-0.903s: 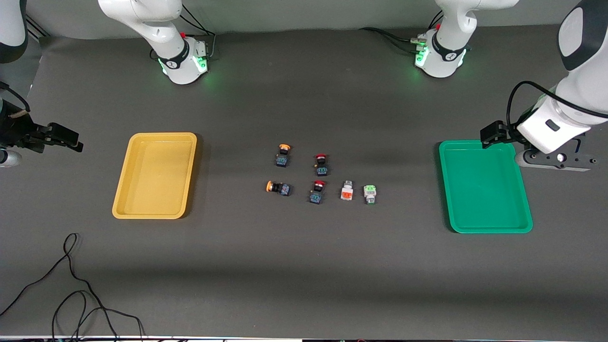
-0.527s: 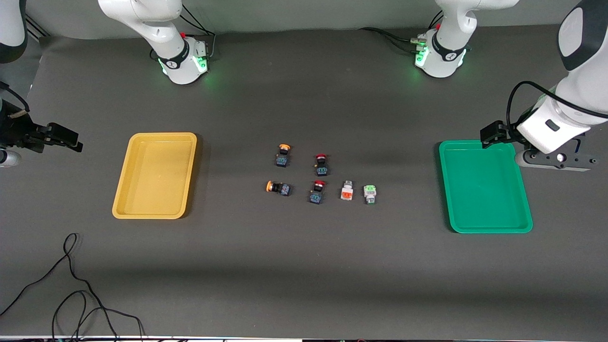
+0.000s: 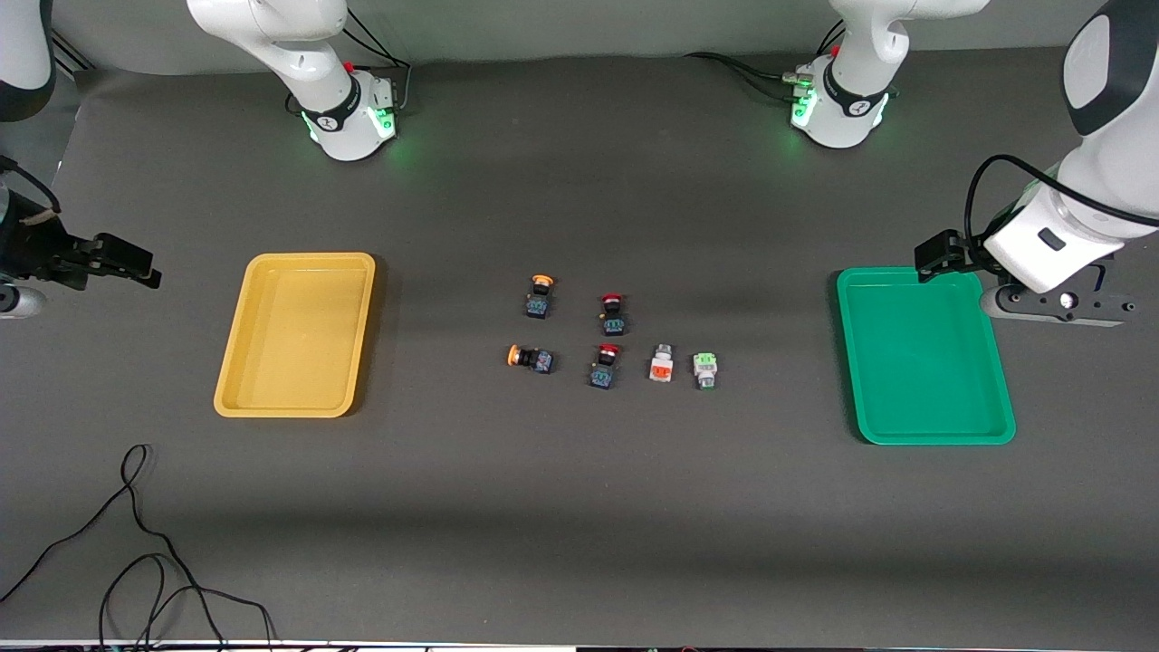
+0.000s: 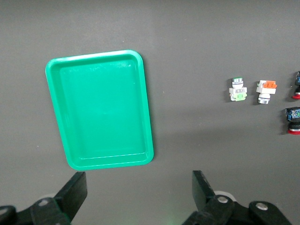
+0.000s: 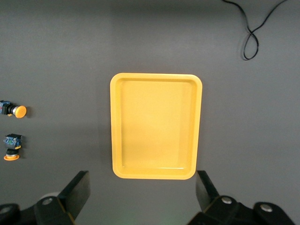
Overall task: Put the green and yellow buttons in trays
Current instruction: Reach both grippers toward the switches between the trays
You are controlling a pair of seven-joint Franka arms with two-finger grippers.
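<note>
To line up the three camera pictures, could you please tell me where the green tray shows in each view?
Front view: green tray on the table at the left arm's end, empty.
Left wrist view: the tray lies in the left half, the white green-faced button apart from it.
Right wrist view: not in it.
Shared landmark: that green-faced button.

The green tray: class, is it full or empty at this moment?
Empty. The green tray shows only its bare floor in both the front and left wrist views; all the buttons lie on the table outside it.

six buttons (image 3: 608, 330) lie between yellow tray (image 3: 237, 380) and green tray (image 3: 933, 438).
</note>
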